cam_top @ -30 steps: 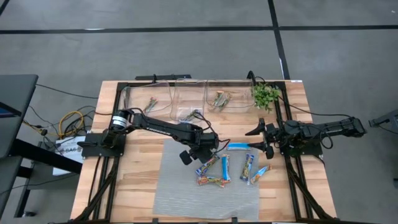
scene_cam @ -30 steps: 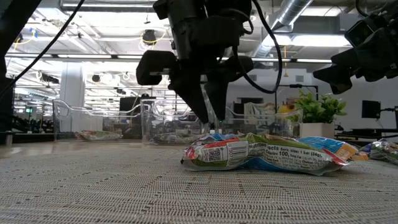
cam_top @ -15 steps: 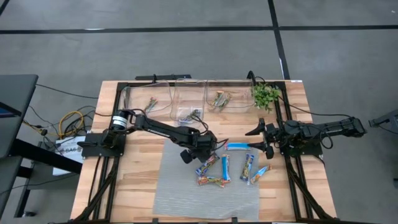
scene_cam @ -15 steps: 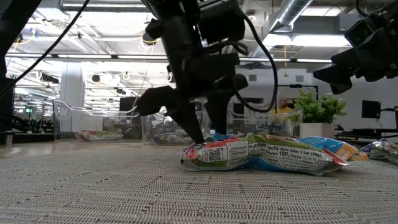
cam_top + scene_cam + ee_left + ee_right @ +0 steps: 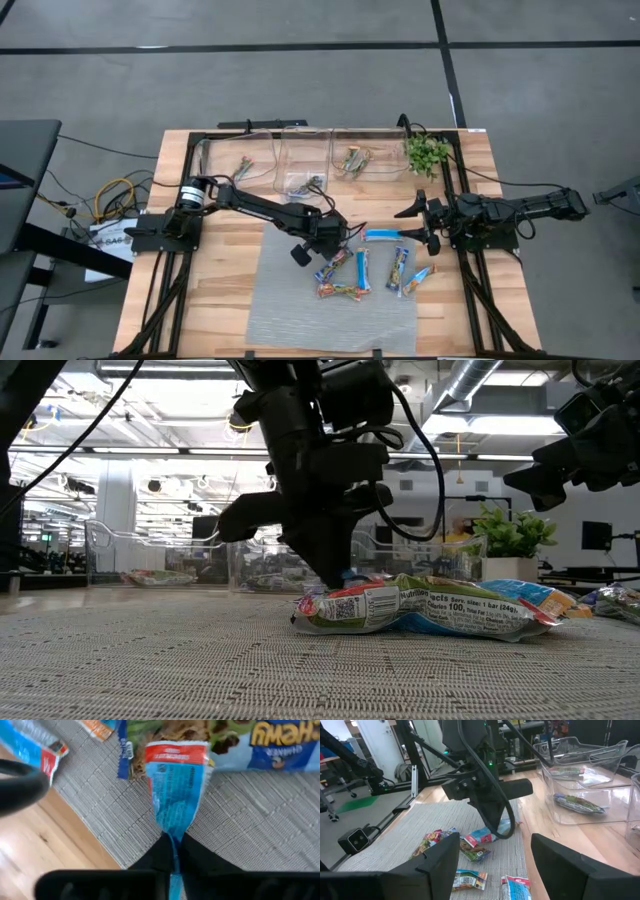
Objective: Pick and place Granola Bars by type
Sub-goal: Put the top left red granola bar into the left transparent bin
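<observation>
A: Where do we stand?
B: We count some bars already in the bins (image 5: 300, 160); about six lie on the mat (image 5: 290, 310).
A: And the grippers?
B: Left gripper (image 5: 173, 862) pinches a blue bar (image 5: 176, 795) (wrapper end) on the mat; right gripper (image 5: 495, 865) waits spread at the table's right edge.

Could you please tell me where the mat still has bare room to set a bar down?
The mat's near-left part is bare, between the left gripper and the mat's front edge, as is the strip along that edge. The far-right part is crowded: loose granola bars cluster there, and the left gripper is pinching a blue bar.
</observation>
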`<state>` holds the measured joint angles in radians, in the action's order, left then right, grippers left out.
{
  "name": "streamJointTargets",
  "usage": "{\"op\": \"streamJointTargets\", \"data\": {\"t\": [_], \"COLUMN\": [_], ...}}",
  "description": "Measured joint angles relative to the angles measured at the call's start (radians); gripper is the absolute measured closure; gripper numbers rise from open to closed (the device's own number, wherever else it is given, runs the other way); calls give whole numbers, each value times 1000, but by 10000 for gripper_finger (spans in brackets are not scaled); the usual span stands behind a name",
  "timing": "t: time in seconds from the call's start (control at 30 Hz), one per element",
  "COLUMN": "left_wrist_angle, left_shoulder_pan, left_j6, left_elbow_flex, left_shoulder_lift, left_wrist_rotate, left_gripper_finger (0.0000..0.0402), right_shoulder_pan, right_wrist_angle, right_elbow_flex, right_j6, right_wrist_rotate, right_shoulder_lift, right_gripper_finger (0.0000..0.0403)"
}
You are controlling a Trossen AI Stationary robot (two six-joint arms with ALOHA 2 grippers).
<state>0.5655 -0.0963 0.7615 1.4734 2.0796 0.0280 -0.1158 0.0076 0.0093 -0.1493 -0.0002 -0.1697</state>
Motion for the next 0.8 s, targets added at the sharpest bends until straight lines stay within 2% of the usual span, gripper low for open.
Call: {"op": "streamJointTargets", "data": {"t": [0.2, 0.4, 0.53, 0.8], "left_wrist_angle": [15, 1, -86, -321], "left_shoulder_pan": [0, 4, 15, 49], "left_j6": [-189, -428, -574, -899], "left_elbow_flex": [8, 53, 55, 56], "left_shoulder_lift": [-6, -65, -126, -256], "left_wrist_rotate": [3, -105, -148, -158], "left_gripper_finger": [385, 397, 397, 400], "right_shoulder_pan": [0, 0, 0, 0], "right_wrist_angle": [0, 0, 0, 0], "right_elbow_flex": [0, 0, 0, 0], "right_j6": [0, 0, 0, 0], "right_wrist_rotate": [0, 0, 0, 0], "right_shoulder_lift": [0, 0, 0, 0], "right_gripper_finger": [163, 163, 163, 163]}}
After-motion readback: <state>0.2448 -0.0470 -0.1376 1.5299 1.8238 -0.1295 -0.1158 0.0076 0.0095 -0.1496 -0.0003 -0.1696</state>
